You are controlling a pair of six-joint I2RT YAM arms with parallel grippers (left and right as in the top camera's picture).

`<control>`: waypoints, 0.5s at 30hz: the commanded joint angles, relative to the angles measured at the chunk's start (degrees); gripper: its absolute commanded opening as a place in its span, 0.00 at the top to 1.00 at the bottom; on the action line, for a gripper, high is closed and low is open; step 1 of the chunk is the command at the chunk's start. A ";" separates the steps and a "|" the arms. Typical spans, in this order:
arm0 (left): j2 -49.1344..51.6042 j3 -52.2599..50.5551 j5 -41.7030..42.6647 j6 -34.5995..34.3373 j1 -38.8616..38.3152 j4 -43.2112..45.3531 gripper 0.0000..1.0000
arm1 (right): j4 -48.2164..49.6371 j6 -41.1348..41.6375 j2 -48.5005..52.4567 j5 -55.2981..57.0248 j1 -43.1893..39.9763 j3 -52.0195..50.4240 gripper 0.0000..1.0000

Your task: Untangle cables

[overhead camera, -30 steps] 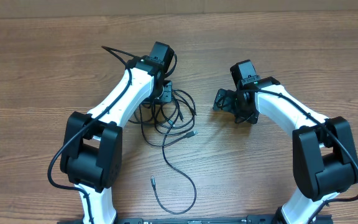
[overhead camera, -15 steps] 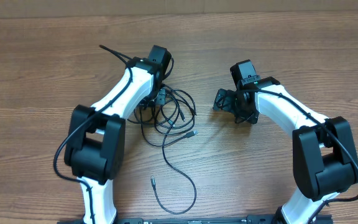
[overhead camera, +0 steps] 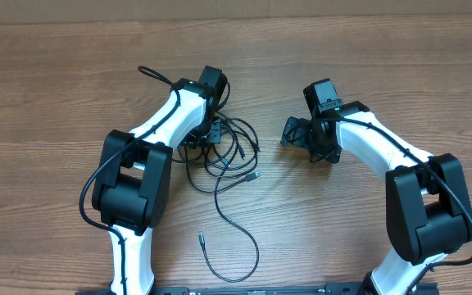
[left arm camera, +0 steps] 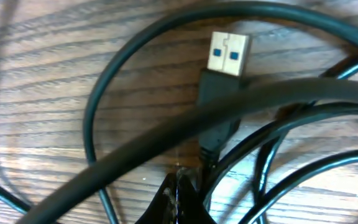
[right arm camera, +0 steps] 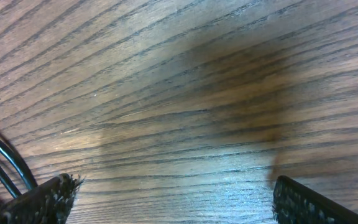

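The left gripper (overhead camera: 210, 129) sits low on the left part of the cables (overhead camera: 229, 156), its jaws closed to a point; the left wrist view does not show whether a cord is pinched between them. The cables are thin, black and glossy, heaped in overlapping loops on the wooden table (overhead camera: 56, 98) between the two arms, nearer the left one. Just ahead of the closed tips lies a flat plug (left arm camera: 229, 55) with a pale metal shell and blue inside, a blurred cord crossing its black sleeve. One strand trails toward the robot's base in a long loop (overhead camera: 236, 246) ending in a small plug (overhead camera: 201, 239). A silver-tipped plug (overhead camera: 255, 176) lies at the heap's right edge. The right gripper (overhead camera: 296, 133) hovers just right of the heap, jaws spread wide over bare wood, holding nothing
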 commanded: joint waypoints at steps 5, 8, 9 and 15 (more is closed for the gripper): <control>0.15 2.27 1.99 -0.13 0.22 0.09 0.96 | 0.17 -0.02 0.17 0.52 -0.02 0.81 0.00; 0.13 2.75 2.16 -0.15 0.22 0.09 0.96 | 0.17 0.00 0.17 0.52 -0.02 0.81 0.00; 0.13 2.97 2.51 -0.13 0.22 0.07 0.96 | 0.20 -0.02 0.17 0.52 -0.02 0.81 0.00; 0.15 3.63 4.52 -0.17 0.22 1.07 0.96 | 0.17 0.00 0.17 0.52 -0.02 0.81 0.00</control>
